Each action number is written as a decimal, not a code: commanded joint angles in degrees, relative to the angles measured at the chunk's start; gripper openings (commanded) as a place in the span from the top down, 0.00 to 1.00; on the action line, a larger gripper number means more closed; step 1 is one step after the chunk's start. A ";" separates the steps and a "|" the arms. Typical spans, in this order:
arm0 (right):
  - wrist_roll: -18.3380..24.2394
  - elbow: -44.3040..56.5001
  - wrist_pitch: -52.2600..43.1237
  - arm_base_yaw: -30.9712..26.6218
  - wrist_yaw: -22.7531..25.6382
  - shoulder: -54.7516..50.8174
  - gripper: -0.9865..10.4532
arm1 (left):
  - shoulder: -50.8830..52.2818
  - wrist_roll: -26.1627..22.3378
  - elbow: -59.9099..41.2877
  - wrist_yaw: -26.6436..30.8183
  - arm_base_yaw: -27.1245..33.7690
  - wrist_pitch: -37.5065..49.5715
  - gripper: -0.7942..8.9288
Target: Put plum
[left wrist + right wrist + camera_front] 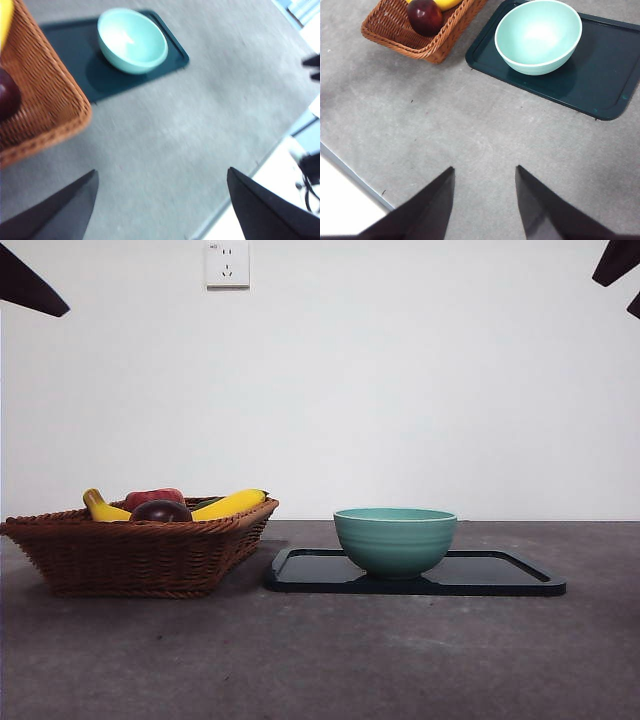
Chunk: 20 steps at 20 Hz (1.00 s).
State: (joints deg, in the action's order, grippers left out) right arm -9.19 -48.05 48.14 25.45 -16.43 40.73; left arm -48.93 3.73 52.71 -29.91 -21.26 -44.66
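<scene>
The dark maroon plum [160, 511] lies in a brown wicker basket [120, 555] at the left of the table, between two yellow bananas [232, 504] and in front of a red apple [152, 497]. It also shows in the right wrist view [424, 16] and at the edge of the left wrist view [7, 94]. My left gripper [162, 200] is open and empty, high above bare table beside the basket. My right gripper [485, 195] is open and empty, high above bare table in front of the tray. In the front view both arms show only as black tips at the top corners.
A teal bowl [395, 540] stands empty on a dark tray [500, 575] to the right of the basket. The table's front edge [355, 175] runs close by the right gripper. A wall socket [227, 263] is on the white wall behind.
</scene>
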 commanded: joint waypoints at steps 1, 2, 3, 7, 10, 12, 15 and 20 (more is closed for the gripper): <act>0.20 -0.24 -0.55 0.33 0.17 0.35 0.74 | -0.35 -2.80 1.14 -0.15 -0.26 -1.05 0.50; 0.17 -0.24 -0.52 0.33 0.15 0.35 0.74 | -0.39 -2.89 1.14 -0.15 -0.26 -1.25 0.50; 0.17 -0.24 -0.52 0.33 0.15 0.35 0.74 | -0.39 -2.89 1.14 -0.15 -0.26 -1.20 0.50; 0.17 -0.24 -0.50 0.33 0.15 0.35 0.74 | -0.39 -2.89 1.14 -0.15 -0.26 -1.20 0.50; 0.15 -0.24 -0.50 0.33 0.15 0.35 0.74 | -0.39 -2.89 1.14 -0.15 -0.26 -1.20 0.50; 0.04 -0.24 -0.50 0.33 0.15 0.35 0.74 | -0.39 -2.89 1.14 -0.15 -0.26 -1.20 0.50; -4.94 -0.24 -0.59 0.26 1.49 0.57 0.74 | -0.39 -2.89 1.14 -0.15 -0.26 -1.20 0.50; -9.99 -0.44 -7.13 -0.04 3.04 5.44 0.71 | -0.39 -2.95 1.14 -0.15 -0.26 -1.18 0.50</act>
State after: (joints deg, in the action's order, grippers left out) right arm -17.34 -48.05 41.43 25.15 -13.50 45.76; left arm -48.95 1.93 52.71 -29.93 -21.26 -46.28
